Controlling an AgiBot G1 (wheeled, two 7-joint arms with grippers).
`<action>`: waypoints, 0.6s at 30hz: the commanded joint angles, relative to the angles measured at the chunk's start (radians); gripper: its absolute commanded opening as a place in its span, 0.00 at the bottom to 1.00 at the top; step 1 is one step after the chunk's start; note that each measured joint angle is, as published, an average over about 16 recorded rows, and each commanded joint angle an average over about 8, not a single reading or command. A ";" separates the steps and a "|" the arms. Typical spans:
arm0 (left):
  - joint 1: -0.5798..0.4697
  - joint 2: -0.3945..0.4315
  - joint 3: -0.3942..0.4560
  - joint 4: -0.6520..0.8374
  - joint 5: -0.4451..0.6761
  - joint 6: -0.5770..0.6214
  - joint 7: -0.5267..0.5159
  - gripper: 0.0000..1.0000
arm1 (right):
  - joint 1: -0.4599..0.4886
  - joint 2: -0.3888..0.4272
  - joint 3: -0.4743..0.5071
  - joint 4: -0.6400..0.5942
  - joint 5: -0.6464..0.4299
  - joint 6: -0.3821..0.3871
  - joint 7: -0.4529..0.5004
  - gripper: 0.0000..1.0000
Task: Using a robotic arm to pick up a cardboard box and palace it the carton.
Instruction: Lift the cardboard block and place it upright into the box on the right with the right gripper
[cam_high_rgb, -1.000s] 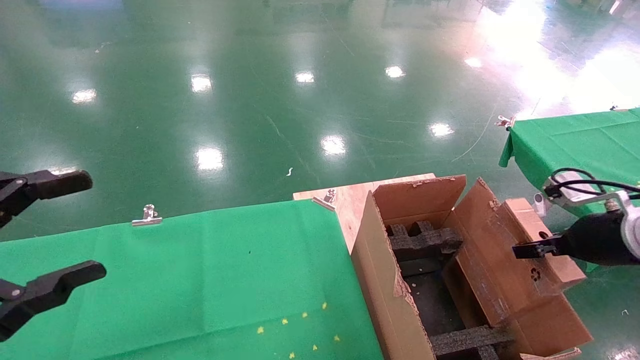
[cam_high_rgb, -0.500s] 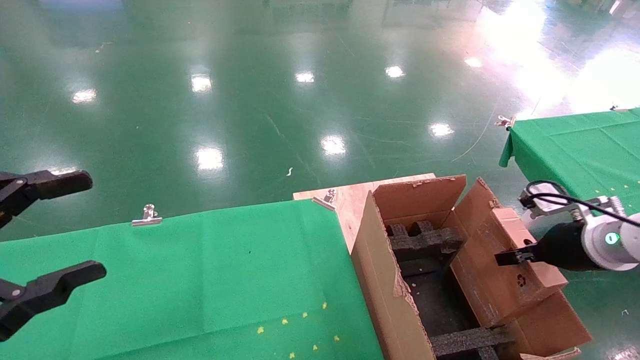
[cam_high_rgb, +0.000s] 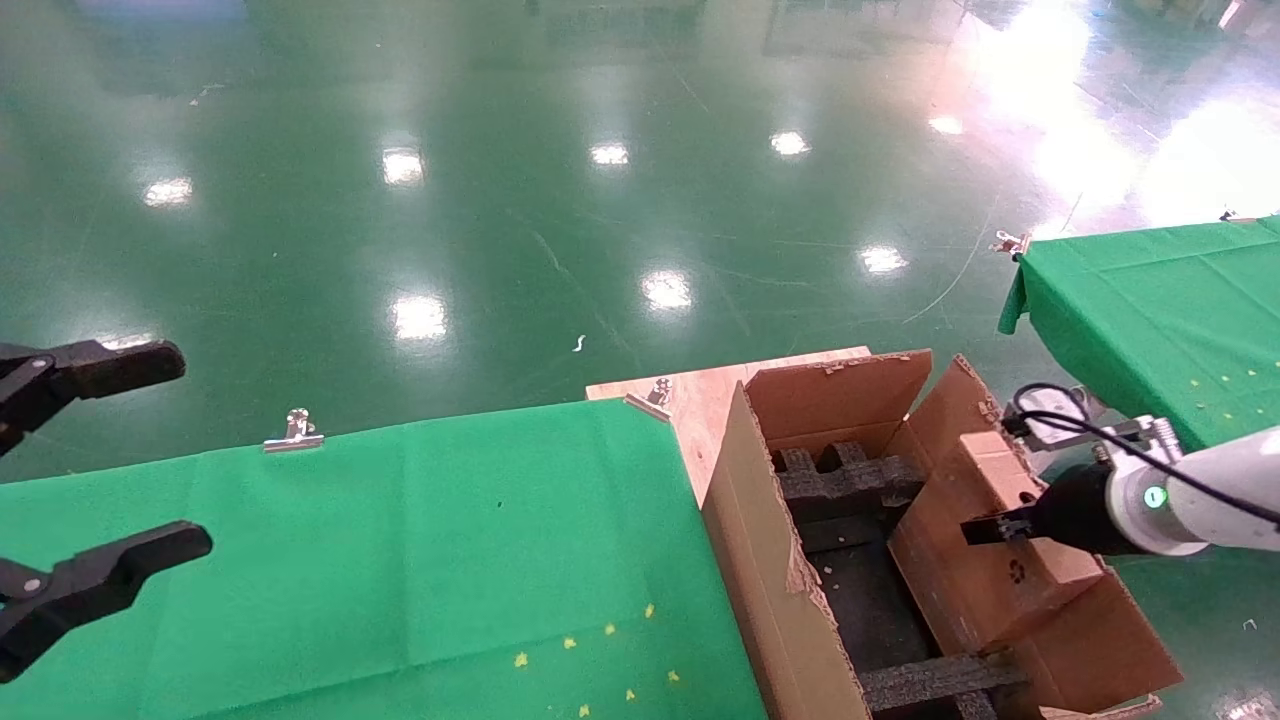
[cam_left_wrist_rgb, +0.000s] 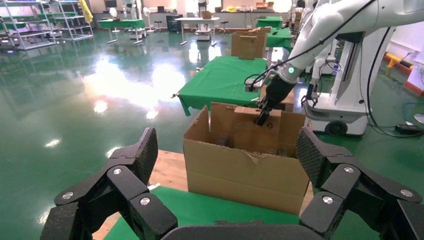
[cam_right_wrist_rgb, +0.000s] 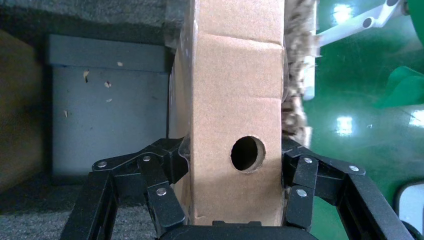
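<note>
Right gripper (cam_high_rgb: 985, 528) on the robotic arm (cam_high_rgb: 1200, 490), jaws clamped on the cardboard box (cam_high_rgb: 1010, 525) from both sides, round hole facing the wrist camera. Box held tilted over the right side of the carton (cam_high_rgb: 770, 570), against its right flap, above the black foam inserts (cam_high_rgb: 850, 480). Left gripper (cam_high_rgb: 90, 470) parked over the green-clothed table (cam_high_rgb: 400, 560), jaws wide apart.

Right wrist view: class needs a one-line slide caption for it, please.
Right gripper jaws clamp the cardboard box either side of its round hole, over the carton's dark interior.
</note>
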 joint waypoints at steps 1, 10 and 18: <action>0.000 0.000 0.000 0.000 0.000 0.000 0.000 1.00 | -0.008 -0.012 -0.004 -0.006 -0.007 0.007 0.005 0.00; 0.000 0.000 0.000 0.000 0.000 0.000 0.000 1.00 | -0.042 -0.086 -0.023 -0.106 -0.020 0.042 -0.004 0.00; 0.000 0.000 0.000 0.000 0.000 0.000 0.000 1.00 | -0.064 -0.156 -0.033 -0.213 -0.002 0.066 -0.032 0.00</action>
